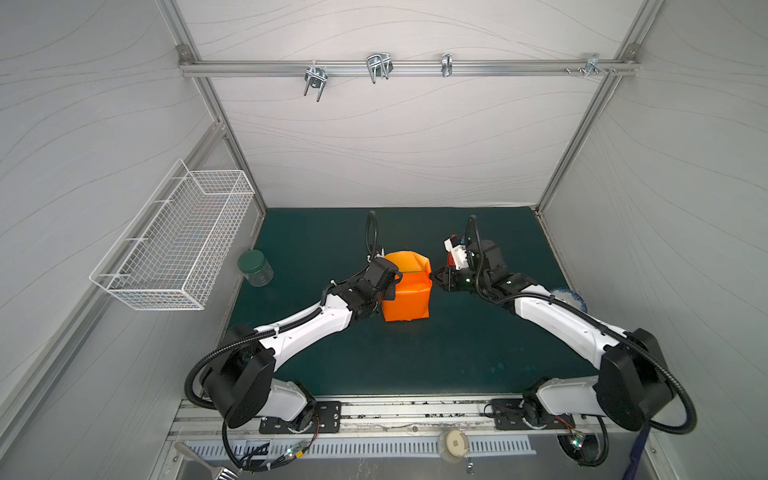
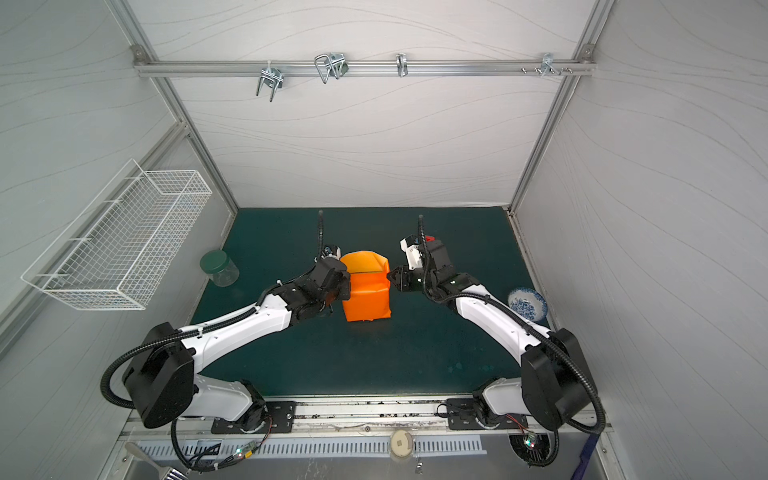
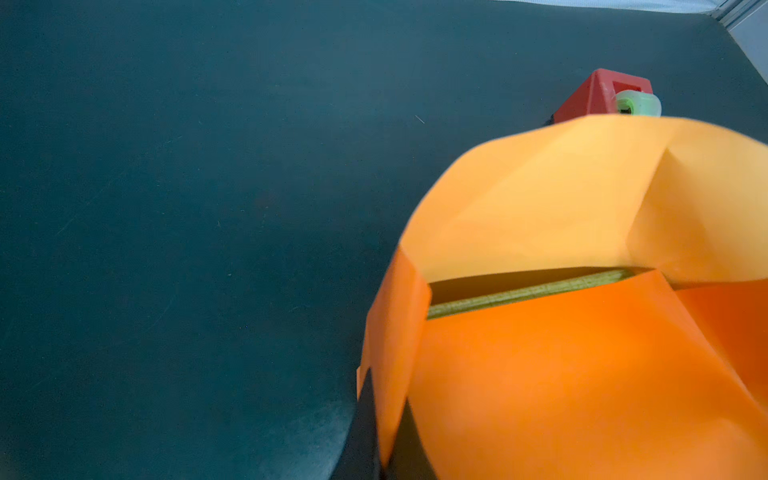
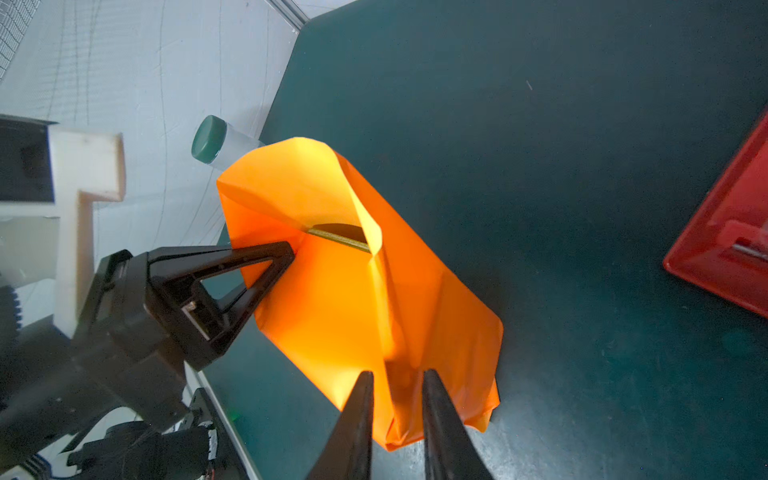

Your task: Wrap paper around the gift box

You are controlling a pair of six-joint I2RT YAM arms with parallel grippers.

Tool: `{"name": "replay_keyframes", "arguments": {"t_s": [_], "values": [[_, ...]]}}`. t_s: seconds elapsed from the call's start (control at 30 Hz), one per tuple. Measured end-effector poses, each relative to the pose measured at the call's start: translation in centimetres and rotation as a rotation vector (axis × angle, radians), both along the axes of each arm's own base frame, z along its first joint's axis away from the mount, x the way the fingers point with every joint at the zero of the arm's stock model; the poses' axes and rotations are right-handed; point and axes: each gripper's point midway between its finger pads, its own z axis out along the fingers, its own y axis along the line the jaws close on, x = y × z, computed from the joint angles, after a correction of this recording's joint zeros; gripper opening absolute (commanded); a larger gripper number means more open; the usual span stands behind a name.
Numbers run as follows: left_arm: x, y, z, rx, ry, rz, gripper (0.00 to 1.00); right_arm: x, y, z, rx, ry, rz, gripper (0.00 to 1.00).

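Orange paper (image 1: pixel 405 291): folded up around the gift box, standing about mid-counter, a little nearer the far edge; the far flap rises loose and curved, and the top is not closed over.
Gift box (image 3: pixel 528 293): only a thin olive edge shows in the gap between the flaps, in both wrist views.
Left gripper (image 4: pixel 291 253): closed to a point at the left side of the parcel, with a strip of the paper pinched between its fingers.
Right gripper (image 4: pixel 397 376): fingers a narrow gap apart, tips at the right side of the parcel, gripping nothing.
Red tape dispenser (image 3: pixel 590 97): on the counter (image 1: pixel 415 357), beyond the parcel to the right.
Green-lidded jar (image 1: pixel 255 268): by the left edge.
Blue-and-white bowl (image 2: pixel 527 304): by the right edge.
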Motion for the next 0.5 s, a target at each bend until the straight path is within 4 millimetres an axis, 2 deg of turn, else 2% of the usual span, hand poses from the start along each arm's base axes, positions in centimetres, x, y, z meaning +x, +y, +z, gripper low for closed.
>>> {"name": "replay_keyframes", "arguments": {"t_s": [0.3,0.5], "values": [[0.0,0.0,0.0,0.001,0.0,0.0,0.0,0.3,0.8,-0.7,0.004,0.022,0.015,0.13],[0.0,0.0,0.0,0.001,0.0,0.0,0.0,0.1,1.6,-0.6,0.007,0.021,0.027,0.12]]}}
